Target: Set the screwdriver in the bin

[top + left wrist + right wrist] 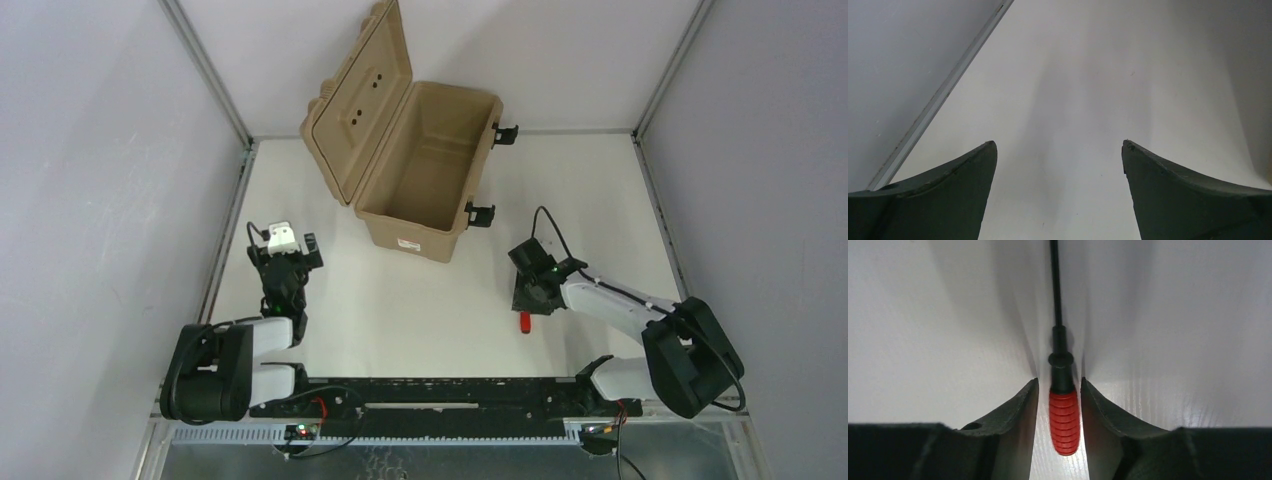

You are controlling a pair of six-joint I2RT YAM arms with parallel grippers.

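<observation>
The screwdriver (1064, 422) lies flat on the white table, red ribbed handle toward the wrist, its thin dark shaft running away from it. My right gripper (1059, 381) is down over it, one finger on each side of the handle. The jaws are narrow, and a thin strip of table still shows on both sides of the handle. From above, only the red handle end (524, 322) sticks out below the right gripper (528, 298). The tan bin (412, 236) stands open at the back, its lid (360, 100) raised. My left gripper (290, 258) is open and empty at the left (1059, 145).
The bin's black latches (480, 214) hang off its right side. A metal rail (225, 260) runs along the table's left edge near the left arm. Grey walls close in both sides.
</observation>
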